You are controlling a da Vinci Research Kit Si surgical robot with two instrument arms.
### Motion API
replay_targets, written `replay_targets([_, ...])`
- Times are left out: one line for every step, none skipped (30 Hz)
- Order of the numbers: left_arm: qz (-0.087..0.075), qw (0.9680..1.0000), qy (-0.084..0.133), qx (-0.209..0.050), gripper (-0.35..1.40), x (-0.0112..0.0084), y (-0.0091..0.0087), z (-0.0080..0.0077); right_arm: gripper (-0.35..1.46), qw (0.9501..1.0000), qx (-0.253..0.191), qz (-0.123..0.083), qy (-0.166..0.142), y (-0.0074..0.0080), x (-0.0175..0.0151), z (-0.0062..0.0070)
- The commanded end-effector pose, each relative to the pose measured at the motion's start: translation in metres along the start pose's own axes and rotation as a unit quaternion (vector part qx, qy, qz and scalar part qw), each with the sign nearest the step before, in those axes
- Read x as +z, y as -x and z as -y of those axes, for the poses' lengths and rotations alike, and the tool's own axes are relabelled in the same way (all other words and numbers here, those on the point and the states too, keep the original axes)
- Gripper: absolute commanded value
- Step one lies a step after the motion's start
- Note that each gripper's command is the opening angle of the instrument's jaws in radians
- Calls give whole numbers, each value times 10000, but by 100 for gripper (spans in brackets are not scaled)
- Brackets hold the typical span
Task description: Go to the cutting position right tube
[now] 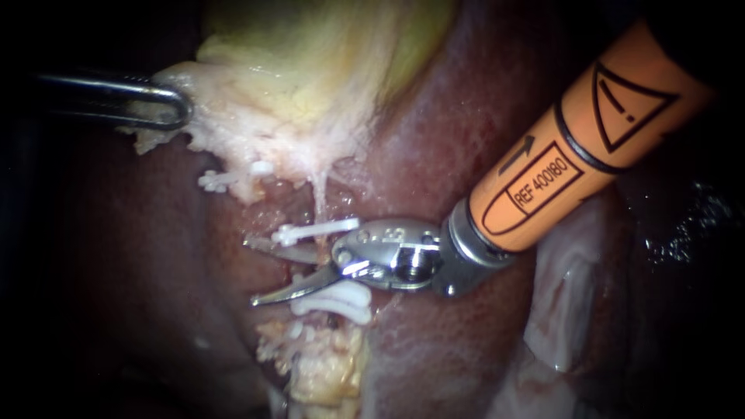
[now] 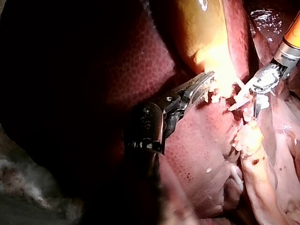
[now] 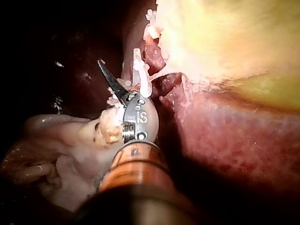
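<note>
**Endoscope view.** The right instrument [image 1: 251,271] enters from 2 o'clock on an orange shaft and ends just below centre. Its two blades stand open with a clear gap between them, tips pointing to 9 o'clock. Nothing is gripped.

The tube [image 1: 319,195] shows as a thin pale strand. It drops from the gallbladder [image 1: 310,70] toward 6 o'clock as far as a single white clip [image 1: 314,230]. That clip lies at 12 o'clock of the upper blade, close against it. A pair of white clips [image 1: 341,299] lies at 6 o'clock of the lower blade, just beside it. The open blades sit between the single clip and the pair. The stretch of tube between these clips is hidden by the blades, so contact with it cannot be told. A further small clip [image 1: 217,181] sits at 10 o'clock of the blades, at the gallbladder's ragged pale edge and apart from them.

The left instrument [image 1: 172,105] enters from 10 o'clock. Its jaws are closed on the gallbladder's pale fringe. The dark red liver [image 1: 434,155] lies at 3 o'clock of the tube.

**Left wrist view.** The left jaws lie together on that bright tissue.

**Right wrist view.** One dark blade projects ahead of the instrument, with the single clip just beside it. The second blade shows there too, pale and partly behind the clip.
</note>
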Motion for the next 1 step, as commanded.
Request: replay_targets([0,10000,0,0,-35,0,0,0,120,10000,-2,1,2,0,0,-1])
